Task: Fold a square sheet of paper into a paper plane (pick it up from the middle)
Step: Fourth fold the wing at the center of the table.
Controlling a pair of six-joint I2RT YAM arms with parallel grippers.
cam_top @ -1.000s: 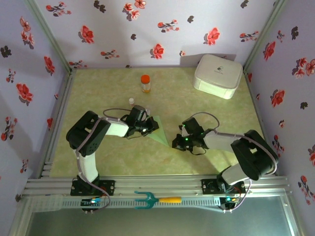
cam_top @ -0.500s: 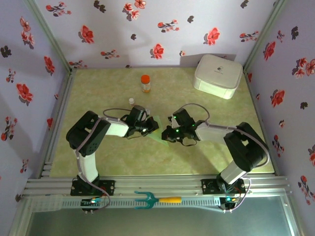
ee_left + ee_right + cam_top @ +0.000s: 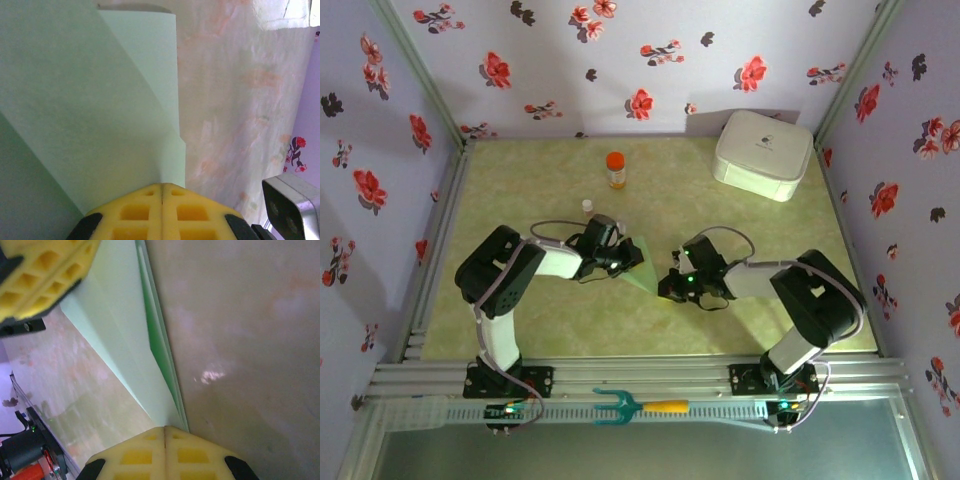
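Note:
The pale green paper [image 3: 648,270] lies folded into a pointed, layered shape on the table, between the two grippers. My left gripper [image 3: 630,256] is shut, its yellow tips [image 3: 150,192] resting on the paper [image 3: 100,100] at its left end. My right gripper [image 3: 669,285] is shut too, with its tips [image 3: 180,436] at the narrow pointed end of the paper [image 3: 125,330], where the stacked fold edges show. The left gripper's yellow fingers [image 3: 40,275] appear at the far end of the paper in the right wrist view. Whether either gripper pinches the paper or only presses on it, I cannot tell.
A white rounded box [image 3: 762,152] stands at the back right. An orange-capped bottle [image 3: 615,168] and a small white cap [image 3: 587,206] sit behind the left arm. A teal fork-shaped tool with a yellow handle [image 3: 620,406] lies on the front rail.
The right gripper has swung left along the paper from its pointed end, then eased slightly back toward the near side. The left gripper has stayed put.

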